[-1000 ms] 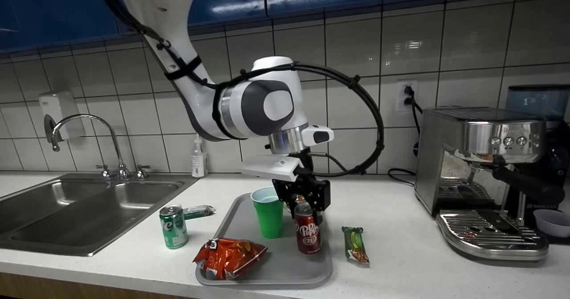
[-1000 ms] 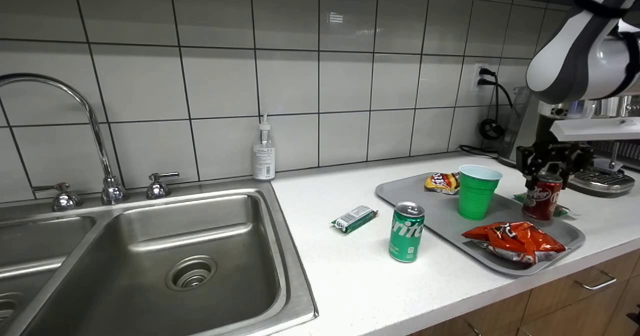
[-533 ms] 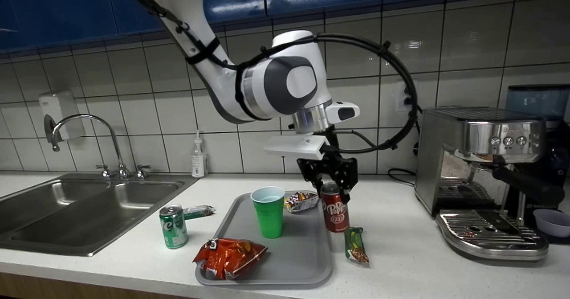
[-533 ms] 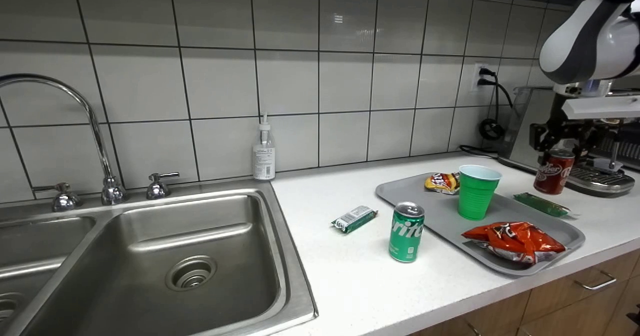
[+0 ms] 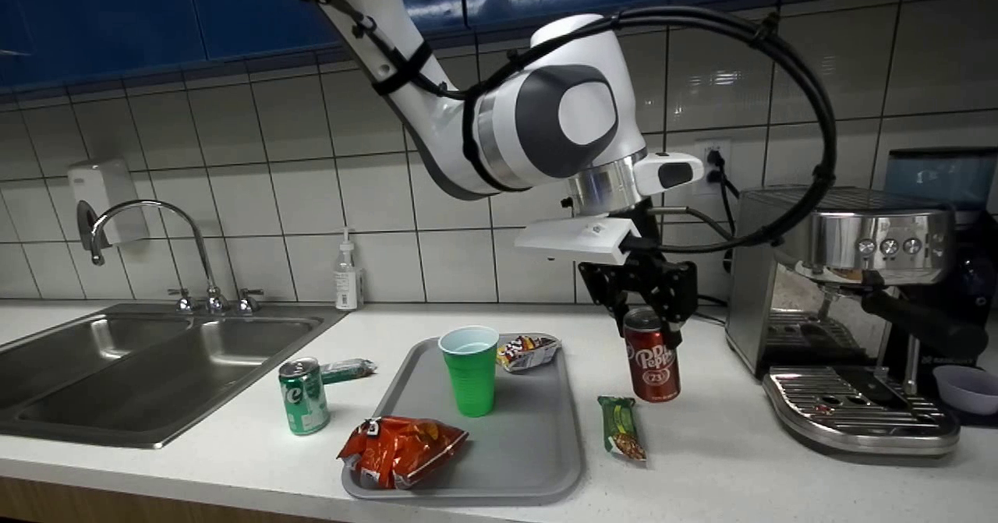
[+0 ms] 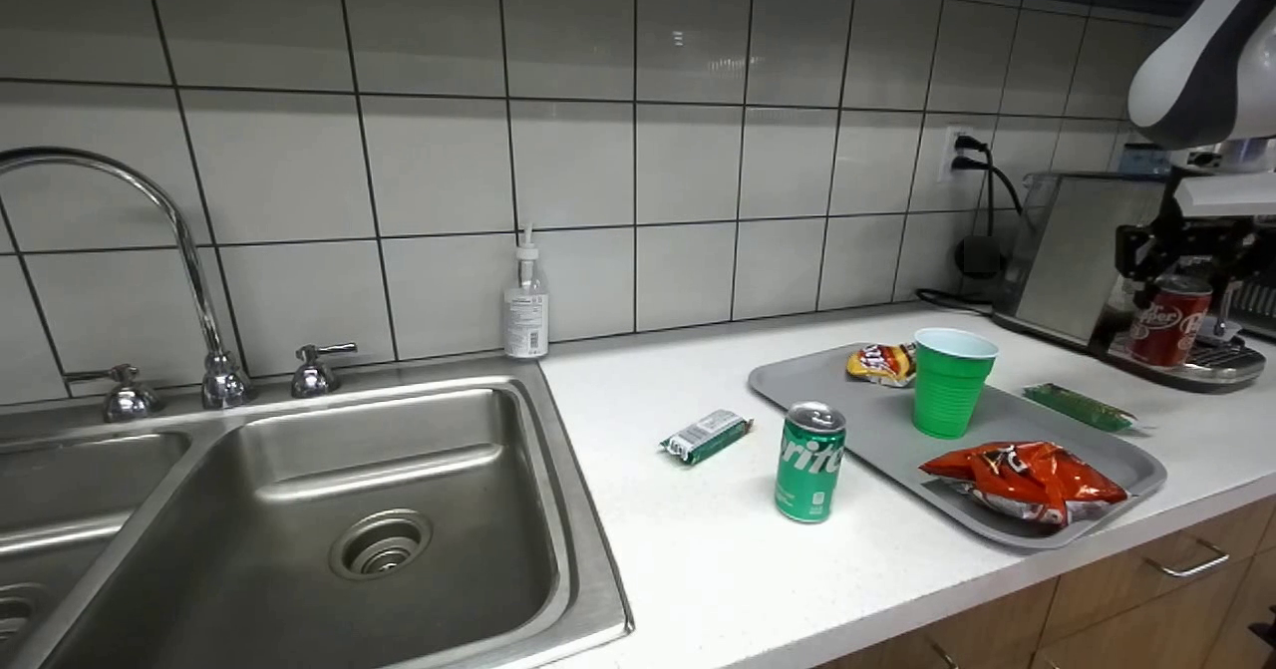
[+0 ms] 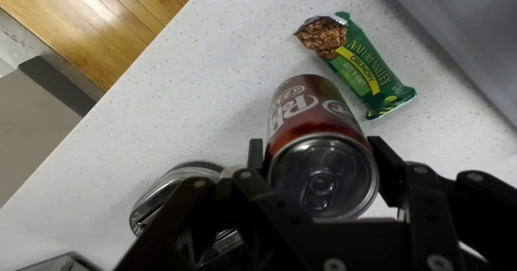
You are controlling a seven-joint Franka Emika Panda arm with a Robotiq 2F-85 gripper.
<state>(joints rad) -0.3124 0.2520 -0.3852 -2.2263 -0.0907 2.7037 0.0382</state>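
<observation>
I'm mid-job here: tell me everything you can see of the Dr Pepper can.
The Dr Pepper can is dark red, shiny and apparently metal, with white lettering and a ringed 23 on its side. Its silvery lid carries a pull tab lying flat. The claw grips it near the top, a black finger on either side. It is nearly upright and looks raised off the counter. In an exterior view it shows between the green granola bar and the coffee machine.
</observation>
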